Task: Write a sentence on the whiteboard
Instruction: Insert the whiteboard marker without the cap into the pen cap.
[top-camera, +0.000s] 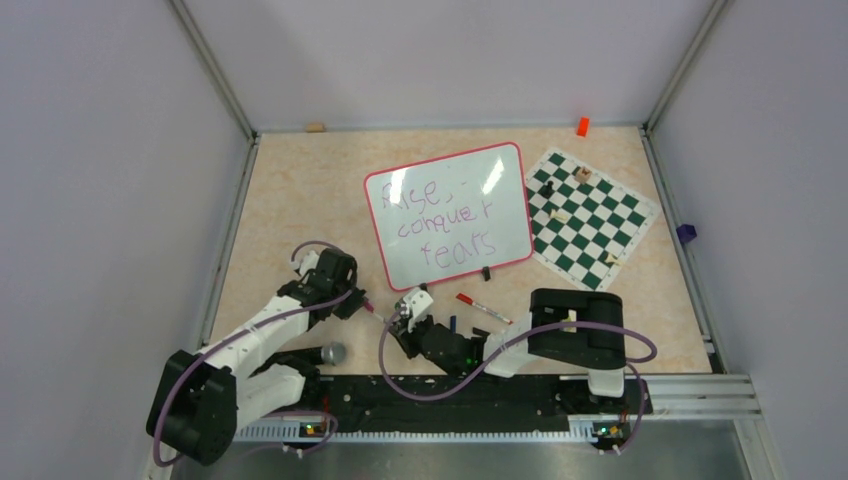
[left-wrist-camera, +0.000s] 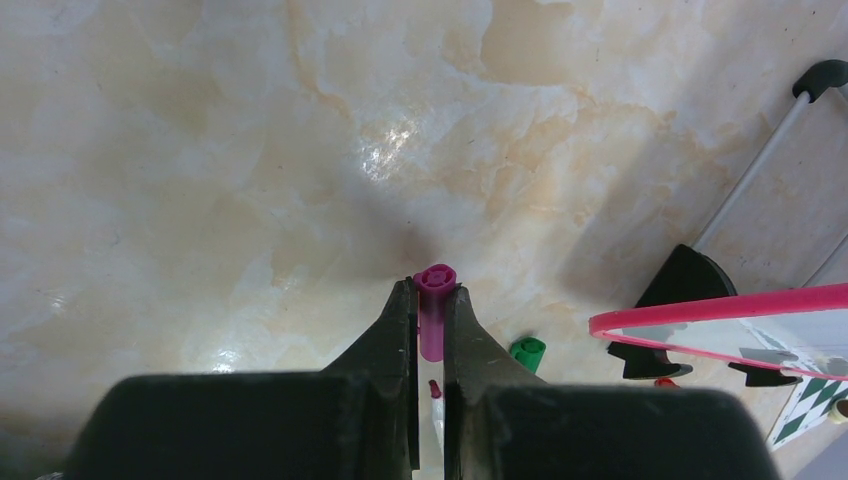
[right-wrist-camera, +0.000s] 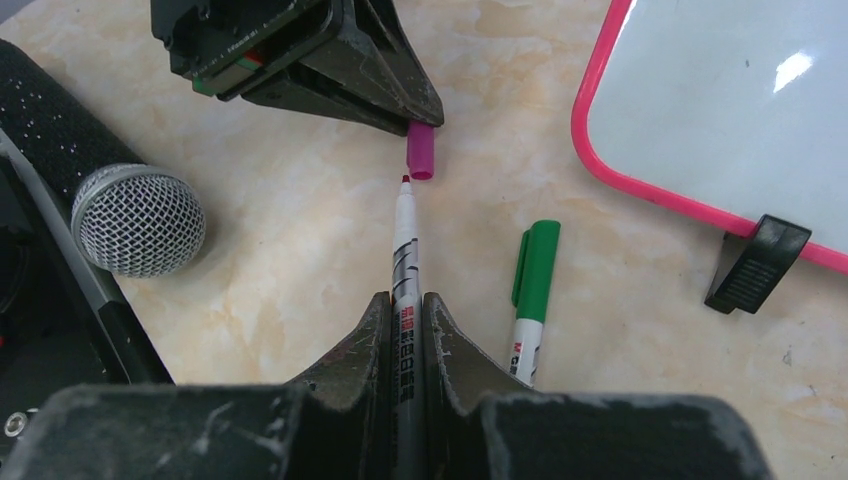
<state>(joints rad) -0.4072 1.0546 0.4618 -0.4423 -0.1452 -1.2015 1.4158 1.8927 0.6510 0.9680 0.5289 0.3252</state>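
The whiteboard (top-camera: 508, 205) is set on the tabletop (top-camera: 300, 190), the sentence (top-camera: 445, 220) written on it in three purple lines. Off the whiteboard's near left corner, a magenta cap (left-wrist-camera: 435, 305) is clenched in the left jaws and an uncapped marker (right-wrist-camera: 404, 240) is gripped in the right jaws, its tip just short of the cap. A green marker (right-wrist-camera: 532, 285) is laid near the whiteboard's foot (right-wrist-camera: 755, 265).

White whiteboard (top-camera: 505, 215), pink-rimmed, purple sentence (top-camera: 440, 222); green-and-white chequered mat (top-camera: 592, 215); magenta cap (right-wrist-camera: 420, 152); white pen (right-wrist-camera: 404, 255), dark-red tip; green-capped marker (right-wrist-camera: 531, 295); silver-mesh black microphone (right-wrist-camera: 135, 218); marbled beige table (top-camera: 290, 200).
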